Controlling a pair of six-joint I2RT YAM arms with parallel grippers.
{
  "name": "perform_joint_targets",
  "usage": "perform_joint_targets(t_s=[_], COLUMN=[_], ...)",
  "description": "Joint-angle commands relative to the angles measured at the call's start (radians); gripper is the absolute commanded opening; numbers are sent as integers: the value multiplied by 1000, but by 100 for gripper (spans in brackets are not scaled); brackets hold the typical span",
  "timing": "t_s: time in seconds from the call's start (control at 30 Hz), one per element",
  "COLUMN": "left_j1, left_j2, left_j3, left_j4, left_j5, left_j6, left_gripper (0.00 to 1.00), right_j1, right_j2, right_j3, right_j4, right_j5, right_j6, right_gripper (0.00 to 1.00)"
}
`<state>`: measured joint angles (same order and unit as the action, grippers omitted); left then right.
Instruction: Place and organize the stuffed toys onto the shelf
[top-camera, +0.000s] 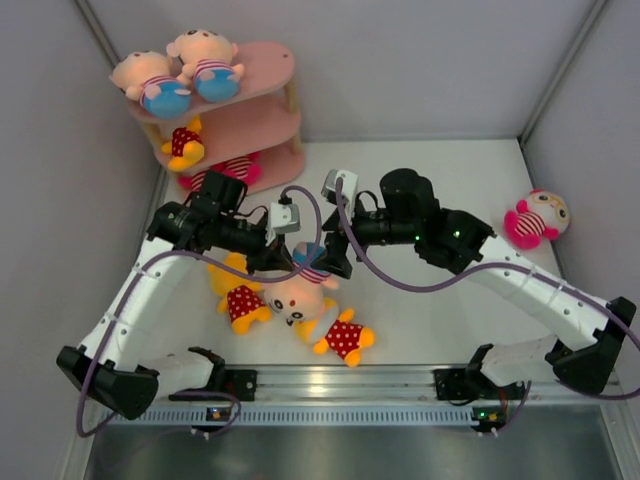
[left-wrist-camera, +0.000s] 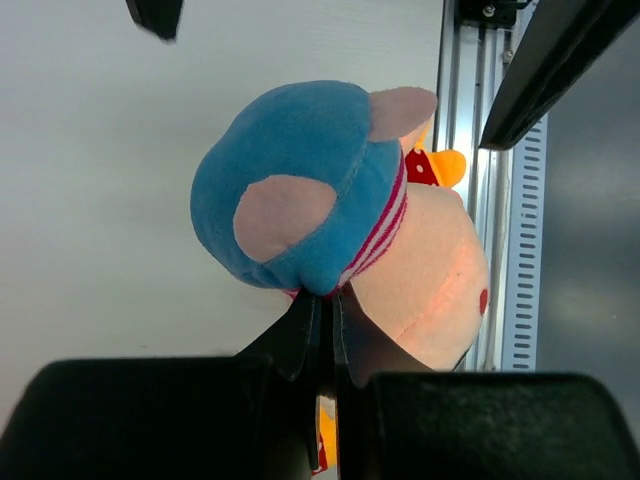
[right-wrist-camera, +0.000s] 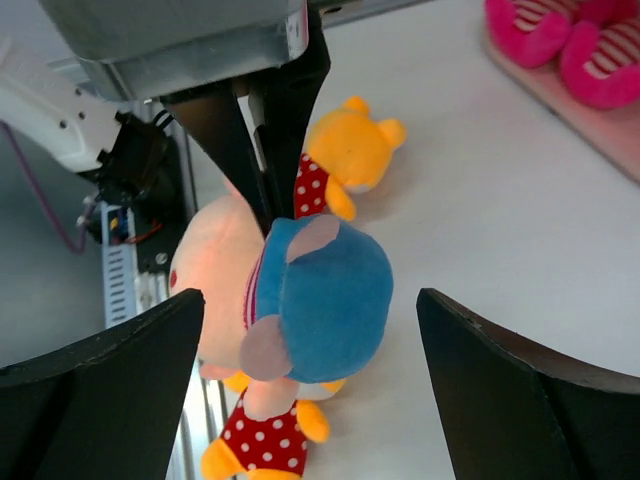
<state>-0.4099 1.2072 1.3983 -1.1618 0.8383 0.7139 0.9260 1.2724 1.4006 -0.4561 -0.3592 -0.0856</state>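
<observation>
My left gripper (top-camera: 283, 258) is shut on a boy doll (top-camera: 299, 293) with a peach face and blue shorts, pinching its striped shirt at the waist (left-wrist-camera: 322, 298) and holding it a little above the table. My right gripper (top-camera: 332, 262) is open, its jaws standing wide on either side of the same doll (right-wrist-camera: 320, 290) without touching it. The pink shelf (top-camera: 270, 62) stands at the back left. Two boy dolls (top-camera: 190, 68) lie on its top board, a yellow bear (top-camera: 184, 143) on the middle one, two pink dolls (top-camera: 235, 168) on the bottom one.
Two yellow bears lie on the table near the front, one (top-camera: 240, 297) under the left arm, one (top-camera: 345, 338) by the front rail (top-camera: 400, 378). A pink striped doll (top-camera: 535, 218) sits at the far right by the wall. The two wrists are close together.
</observation>
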Motion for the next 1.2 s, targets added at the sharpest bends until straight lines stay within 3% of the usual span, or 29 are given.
perform_joint_targets(t_s=[0.0, 0.3, 0.6, 0.7, 0.73, 0.8, 0.83, 0.87, 0.9, 0.97, 1.0, 1.03, 1.17], left_j1=[-24, -44, -47, -50, -50, -53, -52, -52, -52, -52, -52, -52, -50], left_j2=[-12, -49, -55, -48, -47, -44, -43, -40, -34, -29, -17, -9, 8], left_j3=[2, -24, -19, -18, -15, -12, -9, 2, 11, 45, 63, 83, 212], left_j4=[-38, -64, -76, -78, -78, -76, -76, -78, -76, -75, -73, -67, -46], left_j5=[5, 2, -1, -5, -7, -27, -40, -54, -92, -142, -212, -250, -450], left_j6=[39, 65, 78, 79, 82, 87, 85, 82, 79, 53, 24, 1, -97], left_gripper=[0, 0, 0, 0, 0, 0, 0, 0, 0, 9, 37, 48, 70], right_j1=[-33, -104, -125, -122, -124, -122, -122, -122, -122, -124, -124, -127, -202], right_j2=[34, 114, 200, 216, 219, 225, 228, 228, 226, 220, 217, 214, 159], right_j3=[9, 1, -15, -3, 0, 11, 15, 15, 17, 15, 14, 14, -52], right_j4=[-98, -50, -17, 16, 20, 22, 16, 16, 11, -4, -7, -4, 145], right_j5=[-245, -326, -369, -422, -425, -444, -452, -458, -458, -458, -436, -419, -351], right_j6=[-9, 10, 50, 78, 78, 108, 110, 110, 116, 118, 138, 159, 381], right_gripper=[87, 87, 81, 55, 39, 27, 9, 0, 0, 0, 0, 0, 0])
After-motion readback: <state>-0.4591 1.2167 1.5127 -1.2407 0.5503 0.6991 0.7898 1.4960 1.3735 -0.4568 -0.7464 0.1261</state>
